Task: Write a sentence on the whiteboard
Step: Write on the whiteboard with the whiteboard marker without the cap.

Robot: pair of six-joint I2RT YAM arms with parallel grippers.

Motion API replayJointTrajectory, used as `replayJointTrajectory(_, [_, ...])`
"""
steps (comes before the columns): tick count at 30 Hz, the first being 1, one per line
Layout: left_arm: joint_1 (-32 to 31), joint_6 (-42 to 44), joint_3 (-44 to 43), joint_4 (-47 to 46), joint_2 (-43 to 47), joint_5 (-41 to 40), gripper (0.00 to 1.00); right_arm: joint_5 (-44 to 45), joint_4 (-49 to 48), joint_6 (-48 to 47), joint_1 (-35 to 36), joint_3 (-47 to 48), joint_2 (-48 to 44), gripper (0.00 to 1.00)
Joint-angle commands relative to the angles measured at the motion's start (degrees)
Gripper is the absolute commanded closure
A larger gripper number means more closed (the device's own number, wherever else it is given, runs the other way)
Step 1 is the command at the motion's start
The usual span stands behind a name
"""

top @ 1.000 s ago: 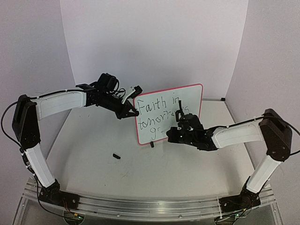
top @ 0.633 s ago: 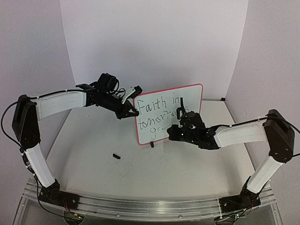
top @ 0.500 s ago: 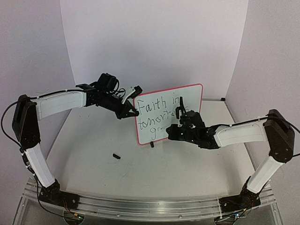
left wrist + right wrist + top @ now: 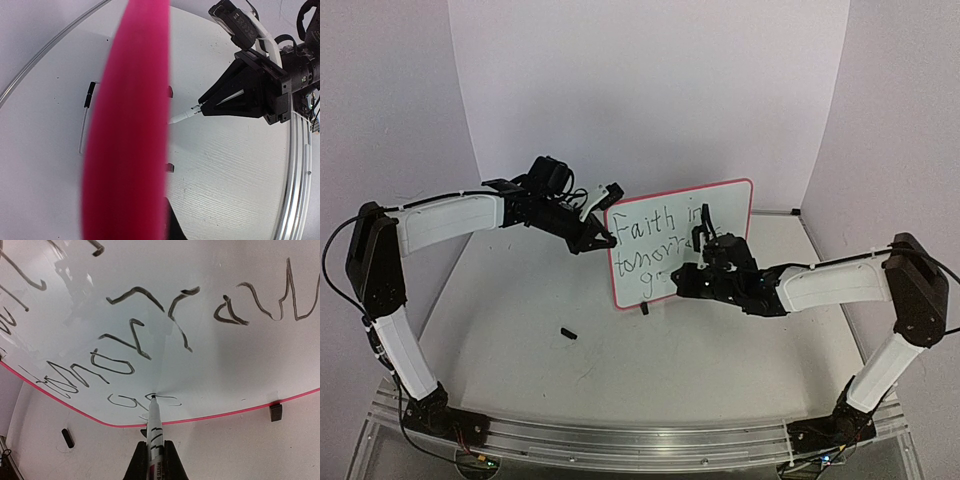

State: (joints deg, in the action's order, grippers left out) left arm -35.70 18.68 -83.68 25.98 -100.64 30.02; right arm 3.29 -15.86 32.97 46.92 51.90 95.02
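Item: my right fingers clamp marker, tip touching board; left fingers pinch board's edge; I'd press lightly.

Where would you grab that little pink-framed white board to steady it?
Probably by the thin upper left edge of the pink-framed whiteboard, pinched from the left: it stands upright on small feet, the rim is slim, and that side is away from the white marker writing low down.
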Motion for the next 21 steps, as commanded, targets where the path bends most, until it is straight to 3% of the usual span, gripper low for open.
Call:
replayJointTrajectory(1, [-0.37,2.69,0.36,4.89,-1.37,-3.66,1.00,0.35,-1.80,-0.47,-0.06,-0.27,-3.68,1.00])
replayJointTrajectory(8, [-0.35,2.61,0.36,4.92,-1.49,-3.51,1.00,4.34,1.56,-0.37,-0.09,-2.79,-6.65,1.00])
replayJointTrajectory(21, [-0.52,2.68,0.36,4.89,-1.59,-3.68,1.00,5.62,3.90,0.25,-1.02,0.90,-2.96,1.00])
